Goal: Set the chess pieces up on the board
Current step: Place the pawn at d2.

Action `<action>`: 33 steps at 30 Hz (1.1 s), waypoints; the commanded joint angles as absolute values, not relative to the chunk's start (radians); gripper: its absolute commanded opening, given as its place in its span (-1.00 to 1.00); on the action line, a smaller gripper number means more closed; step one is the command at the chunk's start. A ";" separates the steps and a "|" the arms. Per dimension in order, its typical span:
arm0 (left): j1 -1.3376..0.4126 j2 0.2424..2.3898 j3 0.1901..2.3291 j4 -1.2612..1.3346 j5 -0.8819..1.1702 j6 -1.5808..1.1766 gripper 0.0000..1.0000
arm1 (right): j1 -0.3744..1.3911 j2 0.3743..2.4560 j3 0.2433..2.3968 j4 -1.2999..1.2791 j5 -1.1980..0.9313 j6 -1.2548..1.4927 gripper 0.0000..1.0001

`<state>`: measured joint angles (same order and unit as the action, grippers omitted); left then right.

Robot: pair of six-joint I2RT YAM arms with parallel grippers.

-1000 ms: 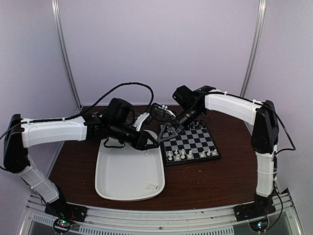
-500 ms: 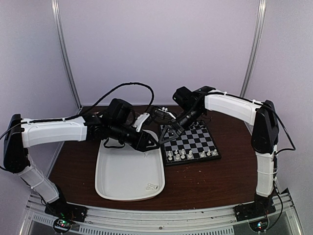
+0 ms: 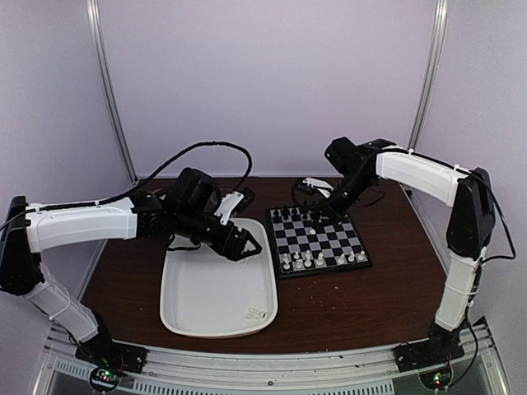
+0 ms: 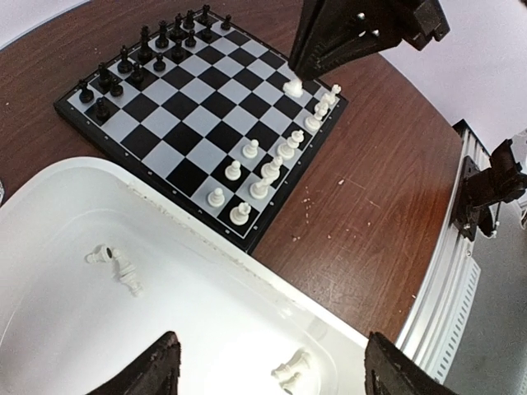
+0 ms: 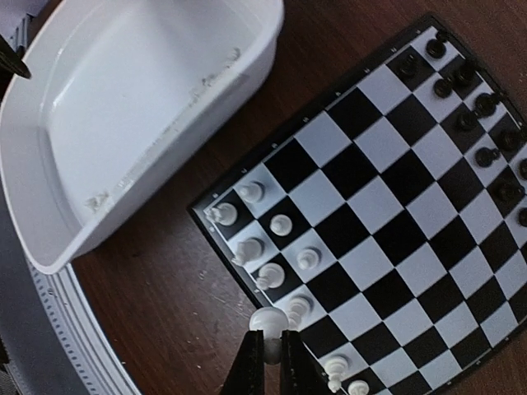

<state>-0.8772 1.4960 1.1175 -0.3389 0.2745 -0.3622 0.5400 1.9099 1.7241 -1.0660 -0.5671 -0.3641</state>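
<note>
My right gripper (image 5: 270,355) is shut on a white chess piece (image 5: 269,319), hanging above the near-left part of the board (image 3: 333,240). The left wrist view shows that gripper (image 4: 294,81) with the piece (image 4: 291,87) at its tips. Several white chess pieces (image 3: 319,260) stand along the board's near edge, and black chessmen (image 3: 303,215) line the far side. My left gripper (image 4: 274,378) is open over the white tray (image 3: 210,290), holding nothing. Several loose white pieces lie in the tray (image 4: 293,367), (image 4: 102,254), (image 4: 128,278).
The white oblong tray (image 4: 49,329) sits just left of the board (image 4: 188,125), their edges nearly touching. Brown tabletop (image 3: 346,304) lies in front of both. The arms' metal base rail (image 3: 272,374) runs along the near edge. A black cable (image 3: 206,148) loops behind the left arm.
The two grippers met beside the board's left edge. The right one shut on the white piece, the left one opened. The right arm has swung back right over the board; the left drew back over the tray.
</note>
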 commanded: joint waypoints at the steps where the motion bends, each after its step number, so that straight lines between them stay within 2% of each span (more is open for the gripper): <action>1: -0.876 1.498 1.115 -0.335 0.248 -0.341 0.54 | 0.546 1.867 1.641 -0.980 -0.324 -0.420 -0.93; 7: -0.876 1.512 1.117 -0.333 0.252 -0.352 0.54 | 0.544 1.915 1.628 -0.967 -0.266 -0.420 -0.92; 22: -0.876 1.540 1.118 -0.351 0.222 -0.384 0.54 | 0.557 2.025 1.634 -0.956 -0.284 -0.414 -0.89; 33: -0.876 1.560 1.123 -0.350 0.233 -0.396 0.54 | 0.579 2.024 1.596 -0.959 -0.289 -0.428 -0.88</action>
